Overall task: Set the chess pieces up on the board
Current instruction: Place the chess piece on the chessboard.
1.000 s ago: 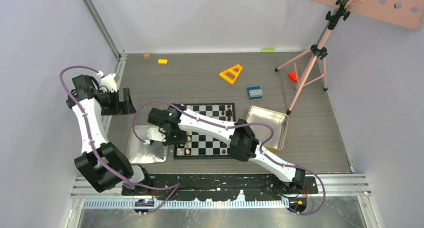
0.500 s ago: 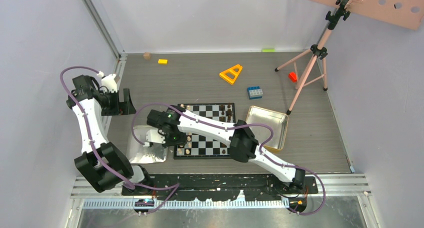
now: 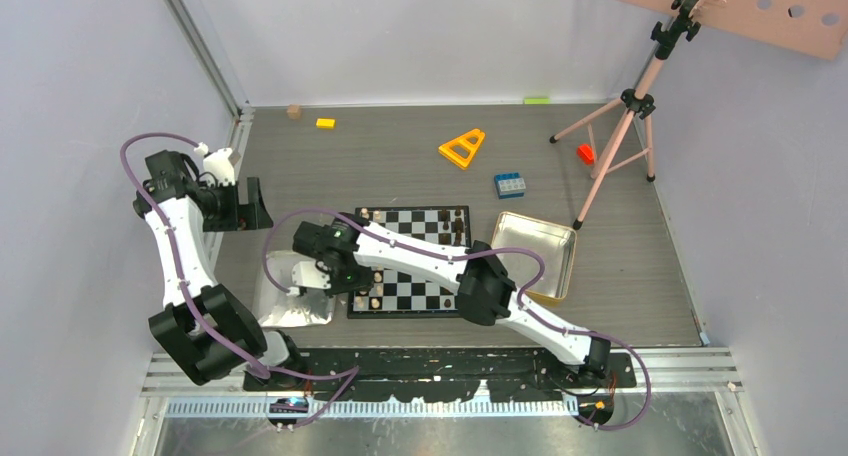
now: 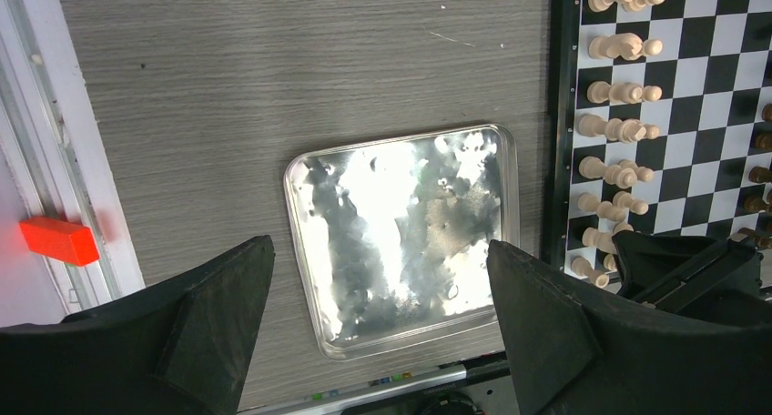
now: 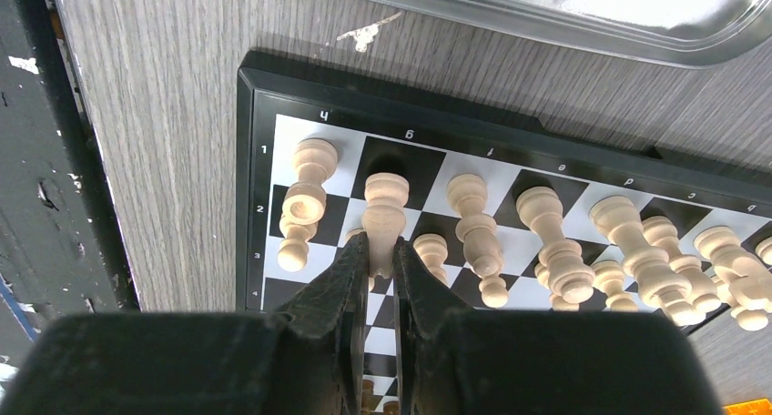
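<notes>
Piece [image 5: 384, 210], light tan, upright on board [image 5: 246, 160] back row beside the corner, its head pinched by closed right gripper [image 5: 382, 251] from straight above; left gripper [image 4: 378, 251] wide open, empty, high over table.

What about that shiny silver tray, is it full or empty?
Empty: in the left wrist view the silver tray shows only bare, glaring metal, nothing lying in it.

Close chess pieces [image 5: 473, 217] flank the right fingers [image 5: 349, 280]; table [image 5: 164, 160] beside offers room.
</notes>
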{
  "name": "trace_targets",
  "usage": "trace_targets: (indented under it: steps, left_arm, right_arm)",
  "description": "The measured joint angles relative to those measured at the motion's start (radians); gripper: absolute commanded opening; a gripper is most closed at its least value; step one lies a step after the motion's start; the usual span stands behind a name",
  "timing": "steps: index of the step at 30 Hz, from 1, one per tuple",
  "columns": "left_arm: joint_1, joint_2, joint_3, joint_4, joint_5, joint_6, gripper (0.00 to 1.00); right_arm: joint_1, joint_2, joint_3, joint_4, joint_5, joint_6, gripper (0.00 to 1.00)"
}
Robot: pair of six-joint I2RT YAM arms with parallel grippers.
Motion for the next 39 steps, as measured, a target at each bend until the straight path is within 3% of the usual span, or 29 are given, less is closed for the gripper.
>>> trace_targets:
  steps: [10, 15, 21, 31, 39]
  left_arm:
    - [0.0, -0.002, -0.006, -0.002, 0.0, 0.002, 0.9]
    - [0.0, -0.002, -0.006, -0.002, 0.0, 0.004, 0.9]
    - [0.0, -0.002, -0.006, -0.002, 0.0, 0.005, 0.9]
    - [0.0, -0.013, -0.006, -0.003, 0.0, 0.007, 0.9]
    - [0.0, -0.013, -0.006, -0.005, 0.0, 0.018, 0.9]
  right_arm:
    - [0.001, 0.0, 0.005, 0.001, 0.008, -0.001, 0.34]
    - [0.001, 0.0, 0.017, 0.006, 0.012, -0.001, 0.35]
    - [0.001, 0.0, 0.018, 0.008, 0.014, 0.0, 0.33]
    - [0.002, 0.0, 0.018, 0.007, 0.014, 0.006, 0.17]
    - [0.002, 0.0, 0.023, 0.012, 0.012, 0.007, 0.14]
